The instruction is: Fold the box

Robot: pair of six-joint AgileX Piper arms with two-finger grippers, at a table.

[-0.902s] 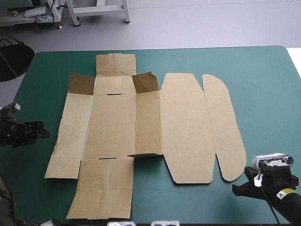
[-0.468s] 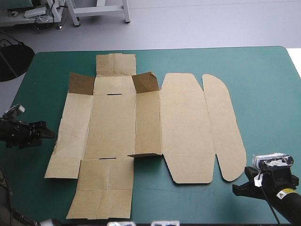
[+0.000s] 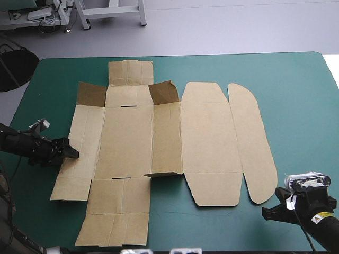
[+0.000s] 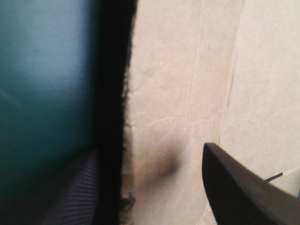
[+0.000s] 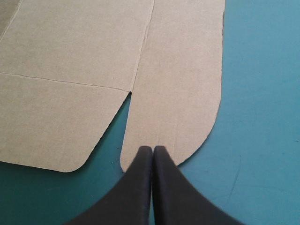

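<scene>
The teal-green desk (image 3: 299,90) carried the box (image 3: 206,143), mostly flat and left of centre, with two small flaps raised toward its far side. The left hand (image 3: 73,153) stood wide, with the box's left edge between its fingers, one of them blurred in the wrist view. The right hand (image 5: 152,151), pressed together, pointed at the rounded flap's near end, its arm partly cut off.

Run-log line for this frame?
box mostly flat | left gripper open, straddling box's left edge | right gripper shut, at box's near-right corner
</scene>
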